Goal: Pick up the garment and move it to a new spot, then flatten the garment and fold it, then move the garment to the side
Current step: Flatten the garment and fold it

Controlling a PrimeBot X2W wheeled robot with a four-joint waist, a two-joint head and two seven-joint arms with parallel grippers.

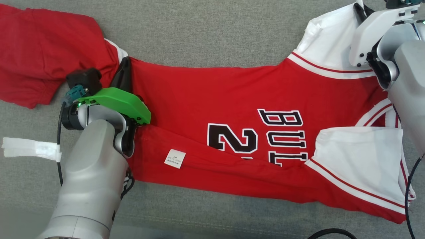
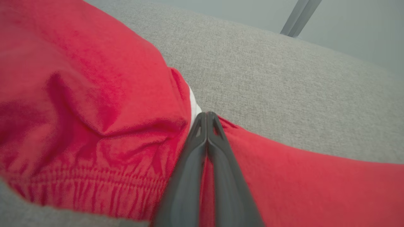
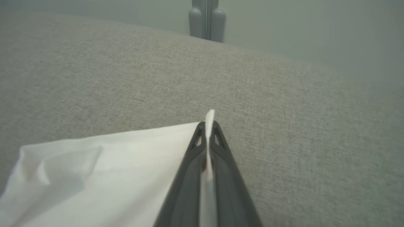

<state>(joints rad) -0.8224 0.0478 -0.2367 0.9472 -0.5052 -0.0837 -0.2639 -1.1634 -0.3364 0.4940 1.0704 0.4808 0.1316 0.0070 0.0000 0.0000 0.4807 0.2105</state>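
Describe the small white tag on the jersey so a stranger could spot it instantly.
Start at the red jersey spread across the grey cushion. On its lower fold, left of the black number 2, sits the small white tag. It alone is a tiny printed square ringed by red.

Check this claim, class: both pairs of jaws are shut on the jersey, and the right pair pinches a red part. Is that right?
No: the right jaws pinch a white part of the jersey, as the right wrist view shows; both pairs are shut.
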